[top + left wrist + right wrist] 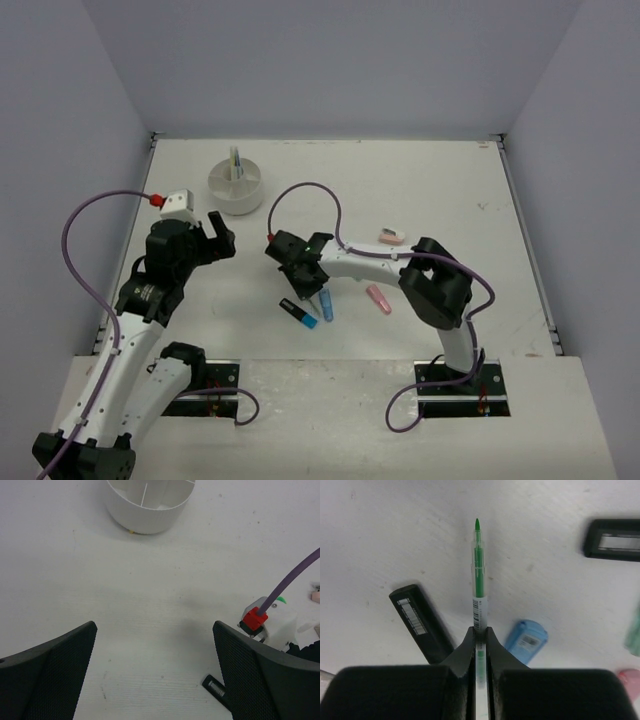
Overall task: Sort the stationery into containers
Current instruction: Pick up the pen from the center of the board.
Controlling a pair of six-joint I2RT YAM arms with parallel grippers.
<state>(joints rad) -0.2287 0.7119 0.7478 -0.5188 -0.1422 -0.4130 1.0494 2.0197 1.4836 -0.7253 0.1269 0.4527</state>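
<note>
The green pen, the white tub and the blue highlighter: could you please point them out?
green pen (478,575): right wrist view, clear barrel.
white tub (150,515): left wrist view, outer wall.
blue highlighter (526,641): right wrist view, labelled body.

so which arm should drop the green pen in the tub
Right: the right gripper is shut on the green pen, while the left gripper hangs open and empty, though nearer the white tub.
</note>
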